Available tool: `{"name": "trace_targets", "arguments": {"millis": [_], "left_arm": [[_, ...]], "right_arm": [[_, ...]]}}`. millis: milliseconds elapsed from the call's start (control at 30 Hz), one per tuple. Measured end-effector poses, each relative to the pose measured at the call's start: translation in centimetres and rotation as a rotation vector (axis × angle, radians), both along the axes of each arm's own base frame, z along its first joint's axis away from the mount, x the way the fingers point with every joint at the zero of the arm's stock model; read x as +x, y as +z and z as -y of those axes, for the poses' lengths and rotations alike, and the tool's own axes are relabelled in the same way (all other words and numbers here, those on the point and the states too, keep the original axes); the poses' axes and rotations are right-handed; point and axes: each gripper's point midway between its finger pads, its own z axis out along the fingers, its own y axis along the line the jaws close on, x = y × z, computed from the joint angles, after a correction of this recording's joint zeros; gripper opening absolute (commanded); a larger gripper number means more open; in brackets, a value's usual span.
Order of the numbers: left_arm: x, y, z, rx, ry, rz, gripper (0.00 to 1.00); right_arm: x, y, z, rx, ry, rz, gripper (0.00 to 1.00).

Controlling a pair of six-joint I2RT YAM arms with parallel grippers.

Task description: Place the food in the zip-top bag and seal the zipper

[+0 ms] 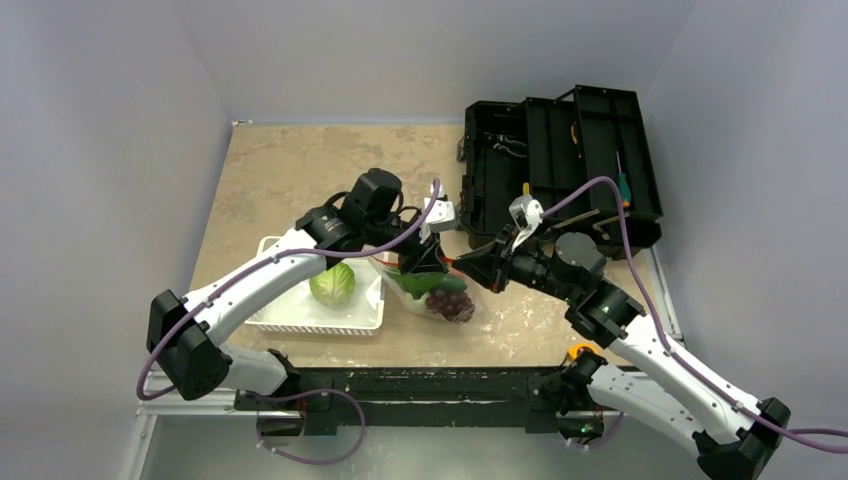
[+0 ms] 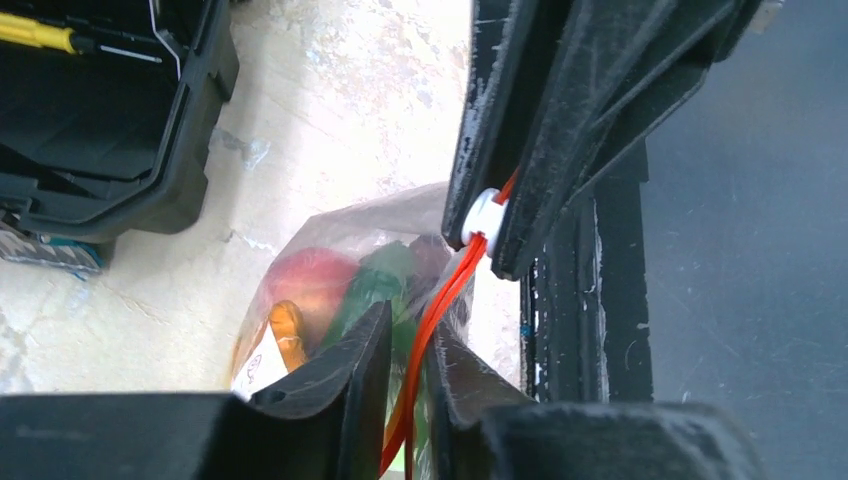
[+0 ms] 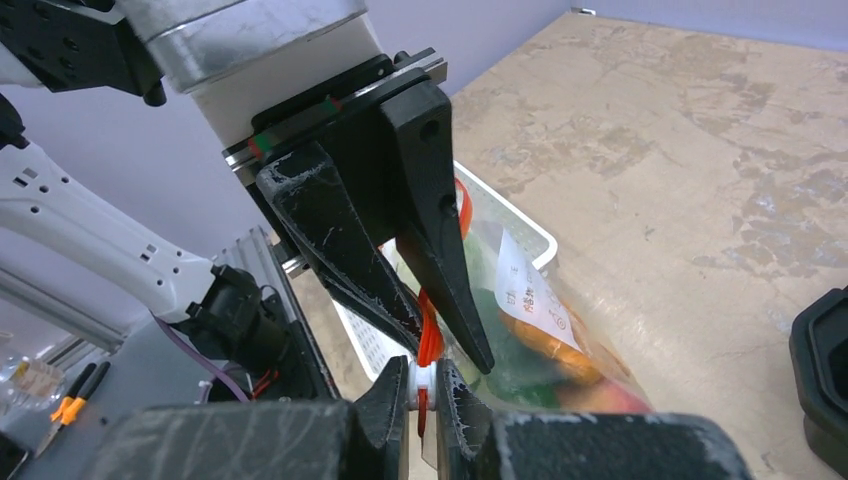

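The clear zip-top bag (image 1: pixel 440 297) hangs between my two grippers. It holds purple grapes (image 1: pixel 452 304), a green cucumber (image 2: pixel 377 283), a pink peach (image 2: pixel 308 281) and an orange piece (image 2: pixel 288 336). My left gripper (image 2: pixel 408 322) is shut on the orange-red zipper strip (image 2: pixel 432 305) at the bag's mouth. My right gripper (image 3: pixel 422 372) is shut on the small white slider (image 3: pixel 422 385), which also shows in the left wrist view (image 2: pixel 484 214), a short way along the strip from the left fingers. A green cabbage (image 1: pixel 332 284) sits in the white basket (image 1: pixel 300 322).
The open black toolbox (image 1: pixel 560 165) stands at the back right, close behind the right gripper. The white basket lies just left of the bag, under the left arm. The table's near edge and metal frame (image 1: pixel 420 385) run just in front of the bag.
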Motion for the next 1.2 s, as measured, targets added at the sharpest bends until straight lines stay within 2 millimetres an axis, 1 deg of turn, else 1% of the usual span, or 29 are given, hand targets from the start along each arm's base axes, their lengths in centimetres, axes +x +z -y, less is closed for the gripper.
{"name": "trace_targets", "arguments": {"millis": [33, 67, 100, 133, 200, 267, 333, 400, 467, 533, 700, 867, 933, 1033, 1200], "left_arm": [[0.0, 0.0, 0.0, -0.001, 0.0, 0.0, 0.06], [0.0, 0.1, 0.0, -0.001, -0.001, -0.001, 0.05], [-0.1, 0.0, 0.0, -0.001, -0.003, -0.001, 0.04], [-0.1, 0.0, 0.0, 0.001, -0.001, -0.003, 0.03], [-0.1, 0.0, 0.0, 0.001, -0.001, -0.004, 0.0], [-0.1, 0.0, 0.0, 0.002, -0.001, -0.004, 0.0], [-0.1, 0.0, 0.0, 0.001, 0.0, -0.007, 0.0], [-0.2, 0.0, 0.0, 0.001, 0.0, -0.01, 0.0], [-0.2, 0.0, 0.0, -0.001, -0.002, -0.013, 0.0], [-0.2, 0.0, 0.0, -0.002, -0.003, -0.014, 0.0], [-0.2, 0.0, 0.0, -0.002, -0.003, -0.015, 0.0], [-0.2, 0.1, 0.0, -0.003, -0.003, -0.014, 0.0], [-0.2, 0.1, 0.0, -0.003, -0.003, -0.015, 0.0], [-0.3, 0.2, 0.0, -0.005, -0.003, -0.013, 0.0], [-0.3, 0.3, 0.0, -0.009, -0.005, -0.012, 0.0]], "right_arm": [[0.0, 0.0, 0.0, -0.002, 0.0, 0.003, 0.2], [0.0, -0.1, 0.0, -0.006, 0.001, 0.003, 0.32], [0.0, -0.3, 0.0, -0.016, 0.001, 0.002, 0.41], [0.0, -0.3, 0.0, -0.021, 0.002, -0.005, 0.48], [0.2, -0.3, 0.0, -0.052, 0.001, -0.016, 0.55], [0.6, 0.1, -0.1, -0.083, -0.004, -0.023, 0.57], [1.2, 0.9, -0.1, -0.119, -0.02, -0.023, 0.56], [1.7, 1.5, 0.1, -0.146, -0.033, -0.021, 0.53], [1.8, 1.9, 0.2, -0.178, -0.036, -0.017, 0.49], [1.9, 2.0, 0.4, -0.205, -0.034, -0.015, 0.47], [2.0, 1.6, 0.7, -0.283, -0.019, -0.023, 0.44], [1.9, 0.7, 0.7, -0.336, 0.002, -0.044, 0.38], [1.6, 0.1, 0.8, -0.354, 0.016, -0.058, 0.34], [1.4, 0.0, 0.7, -0.357, 0.028, -0.061, 0.25], [1.3, 0.1, 0.6, -0.353, 0.041, -0.06, 0.18]]}}
